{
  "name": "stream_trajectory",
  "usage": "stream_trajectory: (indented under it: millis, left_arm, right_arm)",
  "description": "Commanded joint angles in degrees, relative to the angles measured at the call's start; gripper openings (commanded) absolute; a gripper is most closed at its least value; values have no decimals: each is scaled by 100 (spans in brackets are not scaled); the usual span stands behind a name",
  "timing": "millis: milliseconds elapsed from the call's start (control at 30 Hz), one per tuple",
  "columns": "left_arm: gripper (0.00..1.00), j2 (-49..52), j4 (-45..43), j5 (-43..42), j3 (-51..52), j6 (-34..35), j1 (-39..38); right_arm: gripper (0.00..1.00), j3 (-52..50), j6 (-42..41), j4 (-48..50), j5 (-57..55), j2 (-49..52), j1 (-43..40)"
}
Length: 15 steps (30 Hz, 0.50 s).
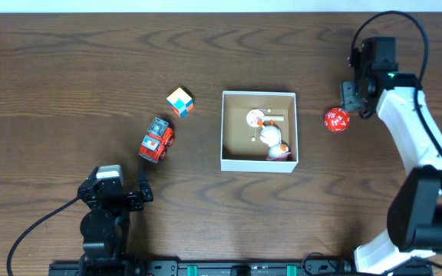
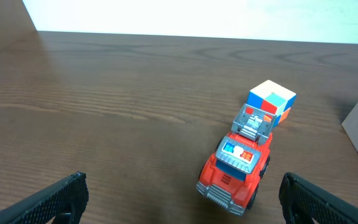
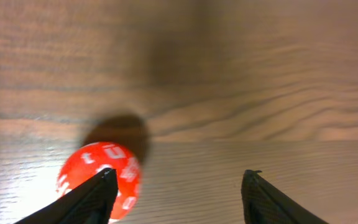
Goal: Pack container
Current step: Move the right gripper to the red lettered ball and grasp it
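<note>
A dark wood-grain table fills the overhead view. The right arm, white and black, reaches from the near right corner up toward the far right. The left arm, black, sits low at the near left.

The container, a shallow square box with white walls and a tan floor, lies near the middle of the table, well apart from both arms. Inside it, toward its right side, is a small cluster of white and orange toys (too small to tell what they are).

A red toy truck stands to the left of the container. It lies ahead of the left gripper, with its front end pointing back toward the wrist camera. That gripper's fingers are spread wide and hold nothing. A multicoloured cube with white, blue and orange squares rests just beyond the truck; from the left wrist view the two look close, though I cannot tell whether they touch.

A red ball with white markings lies to the right of the container, clear of its wall. The right gripper hangs over the table next to it. Its fingers are spread apart with bare wood between them. The ball sits outside the gap, partly hidden behind the left-hand finger in that view.
</note>
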<state>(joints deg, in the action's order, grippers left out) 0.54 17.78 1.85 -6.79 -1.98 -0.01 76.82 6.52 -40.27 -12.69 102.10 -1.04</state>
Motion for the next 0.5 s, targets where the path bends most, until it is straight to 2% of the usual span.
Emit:
stream_trajectory:
  millis: [0, 100, 200, 467]
  left_arm:
    - [98, -31, 120, -35, 103, -81, 33]
    - [98, -31, 120, -35, 103, -81, 31]
    - [98, -31, 120, -35, 103, -81, 31]
    - [98, -31, 120, -35, 103, -81, 31]
  right_arm:
    - [71, 11, -494, -101, 466, 247, 52]
    - [77, 11, -975, -164, 494, 413, 72]
    - [79, 9, -990, -155, 686, 503, 72]
    - [78, 2, -992, -160, 1241, 748, 74]
